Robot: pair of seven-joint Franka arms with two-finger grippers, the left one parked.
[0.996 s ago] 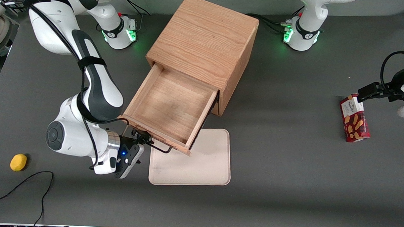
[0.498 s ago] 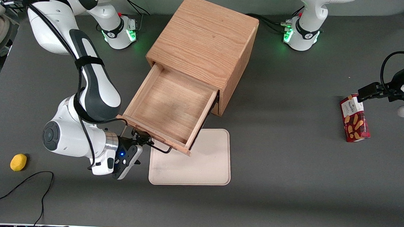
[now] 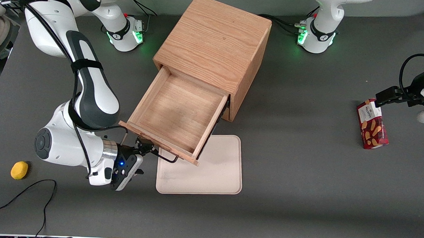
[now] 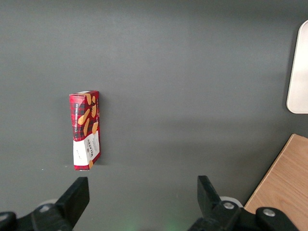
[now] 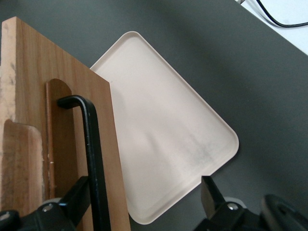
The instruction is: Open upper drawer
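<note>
Upper drawer [image 3: 173, 114]: I see it drawn well out of the oak cabinet [image 3: 214, 48], its open box bare inside, its front end over the edge of the cream tray [image 3: 210, 171].

Handle [image 5: 94, 159]: thin black bar on the drawer front, running between my gripper's two fingers.

Gripper [image 3: 144, 147]: at the drawer front, nearer the front camera than the drawer box; fingers spread wide on either side of the bar, with a clear gap to one finger, so I read no clamp on it.

Elsewhere: yellow object [image 3: 19, 170] toward the working arm's end; red biscuit box [image 3: 371, 128] toward the parked arm's end.
</note>
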